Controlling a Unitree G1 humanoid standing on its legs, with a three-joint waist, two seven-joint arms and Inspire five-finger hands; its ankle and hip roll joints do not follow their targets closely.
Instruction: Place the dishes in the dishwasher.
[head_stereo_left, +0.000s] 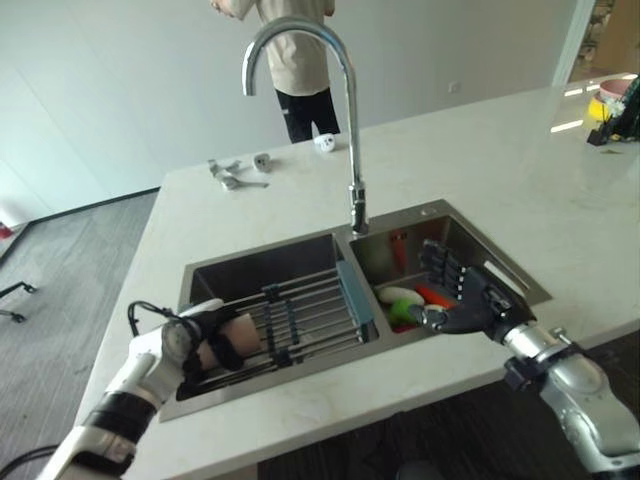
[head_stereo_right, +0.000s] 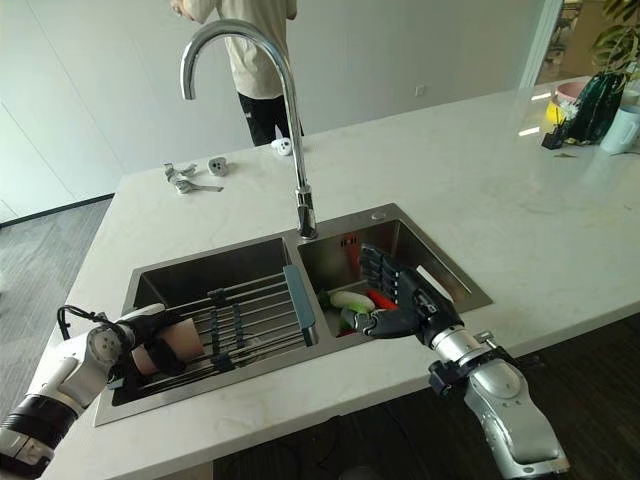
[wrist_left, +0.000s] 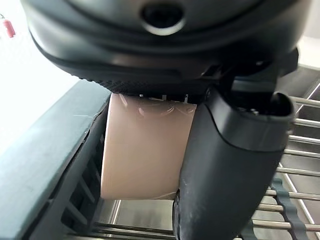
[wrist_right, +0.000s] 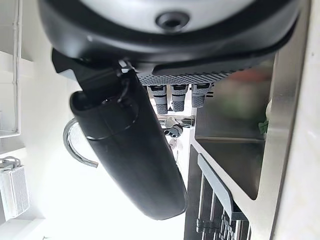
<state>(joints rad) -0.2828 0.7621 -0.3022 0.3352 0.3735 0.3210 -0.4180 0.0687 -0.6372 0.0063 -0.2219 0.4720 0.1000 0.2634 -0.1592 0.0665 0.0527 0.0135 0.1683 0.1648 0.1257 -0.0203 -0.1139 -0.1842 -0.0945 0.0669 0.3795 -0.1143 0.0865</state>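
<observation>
White stone bench (head_stereo_left: 480, 180) fills the middle of both eye views, with a double steel sink (head_stereo_left: 300, 255) sunk into it and a curved chrome tap (head_stereo_left: 340, 110) rising at the top centre; a person in a beige top and dark trousers (head_stereo_left: 300, 60) stands beyond, at the top edge.

At the lower left of the frame, the left hand (head_stereo_left: 205, 340) is clenched round a pale pink, smooth-sided cup (head_stereo_left: 240, 333); the left wrist view shows the thumb (wrist_left: 230, 165) pressed along the cup's (wrist_left: 145, 150) side. The cup lies roughly on its side, its long axis running across the frame from the hand towards the sliding wire rack with blue-grey end bars (head_stereo_left: 310, 310) that spans the left basin. Which end is the mouth I cannot tell.

At the lower right, the right hand (head_stereo_left: 465, 295) hovers with fingers straight and relaxed, holding nothing, over the right basin, just above a white, green and red heap of items (head_stereo_left: 410, 300) that I cannot identify.

As a judgement, the task is at an early stage: one cup is grasped but not stowed, no dishwasher appears in these pictures, and the right basin's contents remain to be dealt with.
</observation>
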